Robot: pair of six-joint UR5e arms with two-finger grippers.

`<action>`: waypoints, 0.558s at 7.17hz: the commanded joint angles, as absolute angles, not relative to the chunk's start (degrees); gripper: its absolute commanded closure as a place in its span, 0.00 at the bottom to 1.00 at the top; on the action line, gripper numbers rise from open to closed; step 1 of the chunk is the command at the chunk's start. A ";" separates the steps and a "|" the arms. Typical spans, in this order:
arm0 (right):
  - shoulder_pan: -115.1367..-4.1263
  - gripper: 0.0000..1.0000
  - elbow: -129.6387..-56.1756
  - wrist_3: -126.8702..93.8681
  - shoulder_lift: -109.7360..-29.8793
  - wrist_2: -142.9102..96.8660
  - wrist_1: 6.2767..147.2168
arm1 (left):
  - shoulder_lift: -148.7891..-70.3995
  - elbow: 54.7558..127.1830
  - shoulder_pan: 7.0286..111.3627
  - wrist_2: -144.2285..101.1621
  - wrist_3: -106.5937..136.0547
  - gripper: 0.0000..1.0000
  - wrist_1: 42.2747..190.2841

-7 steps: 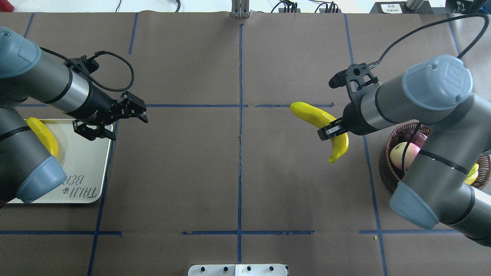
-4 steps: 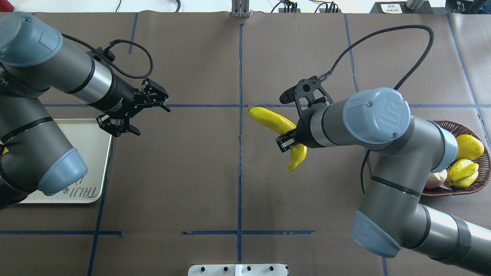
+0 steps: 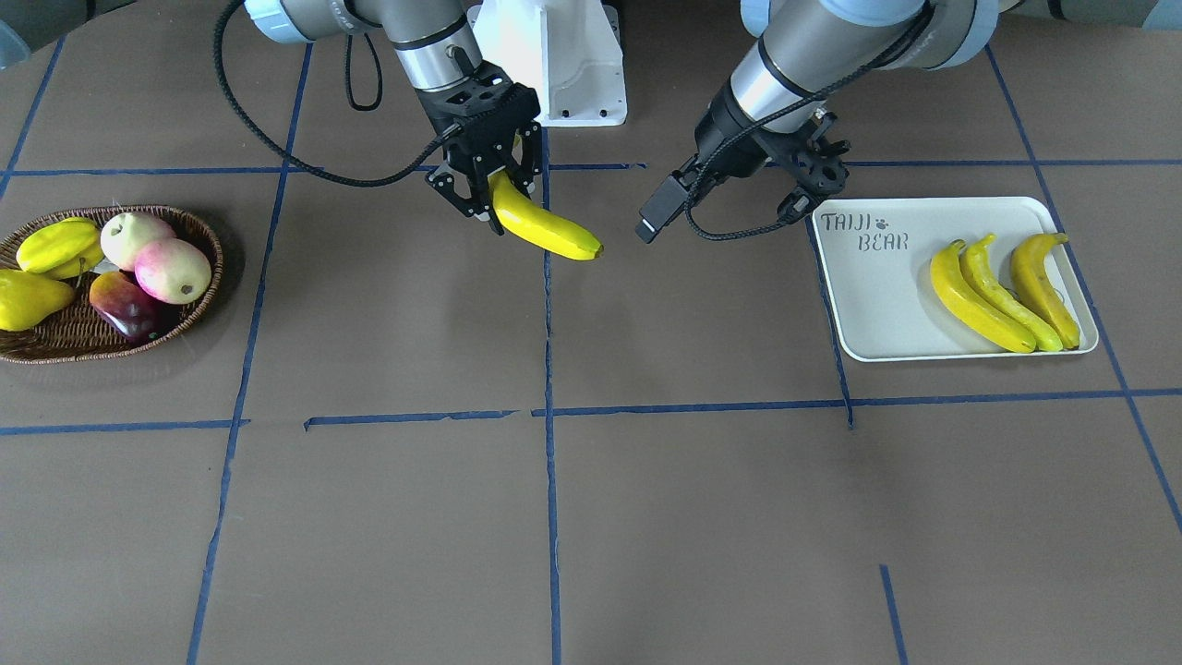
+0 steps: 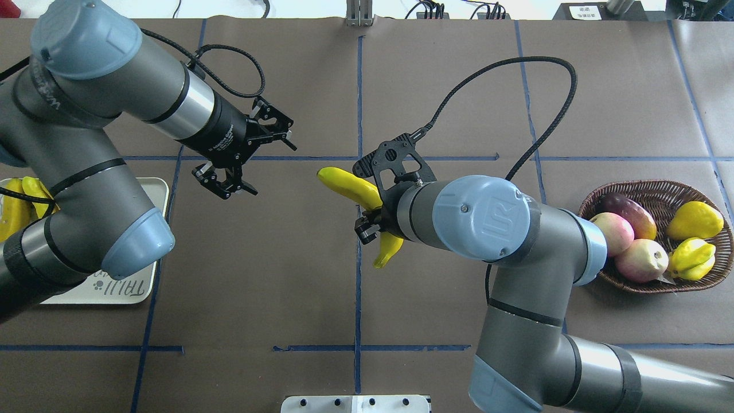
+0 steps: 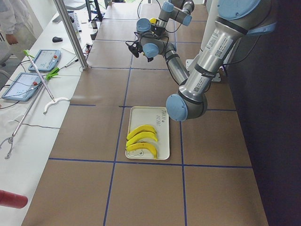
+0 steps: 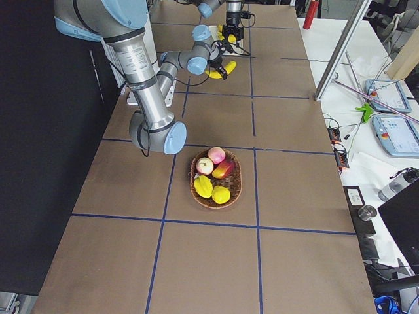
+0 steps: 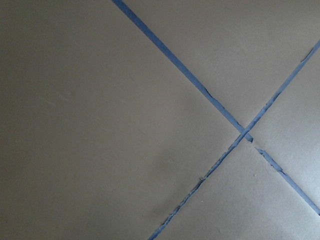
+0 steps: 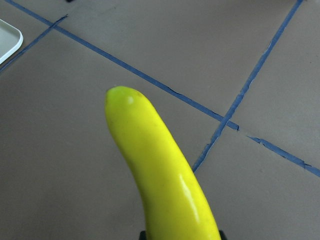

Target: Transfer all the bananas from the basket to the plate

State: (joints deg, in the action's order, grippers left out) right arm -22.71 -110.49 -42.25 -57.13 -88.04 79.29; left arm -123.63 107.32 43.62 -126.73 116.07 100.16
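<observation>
The right pincer (image 3: 488,196) is clamped on one banana (image 3: 547,233) at the upper middle of the front-facing view, beside the vertical tape line (image 3: 547,369). It seems lifted clear of the bench (image 3: 646,517). The left pincer (image 4: 269,169) has its jaws apart, near the banana's free tip but well short of touching it.

We judge that a hand-over is coming, and that is where the risk lies. The grip sits toward one end, so the long free part could swing or slide if the left jaws nudge it before closing. If the right lets go too soon, the banana drops to the bench. The two pincers could also knock together.

Three bananas (image 3: 997,291) already lie side by side in the right half of the plate (image 3: 877,305). The open room there is the printed left half, close to the rim, so a careless drop could roll off. The bench between pincers and plate offers a free path. At far left, the basket (image 3: 211,242) holds only other fruit (image 3: 171,270).
</observation>
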 commanded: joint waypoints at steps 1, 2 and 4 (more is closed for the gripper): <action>-19.96 0.97 -108.30 -45.43 -55.64 -82.72 75.96 | -126.64 104.78 42.63 -126.74 121.19 0.03 100.20; -19.52 0.97 -107.50 -45.53 -55.46 -82.71 74.37 | -126.74 104.77 42.10 -126.65 121.81 0.03 100.20; -18.90 0.97 -107.58 -45.53 -55.46 -82.62 73.05 | -127.00 104.59 41.22 -126.56 122.61 0.03 100.20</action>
State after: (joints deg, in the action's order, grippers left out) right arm -19.35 -107.65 -45.46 -55.51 -82.78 74.15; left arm -126.78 104.74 41.64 -126.60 122.17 100.19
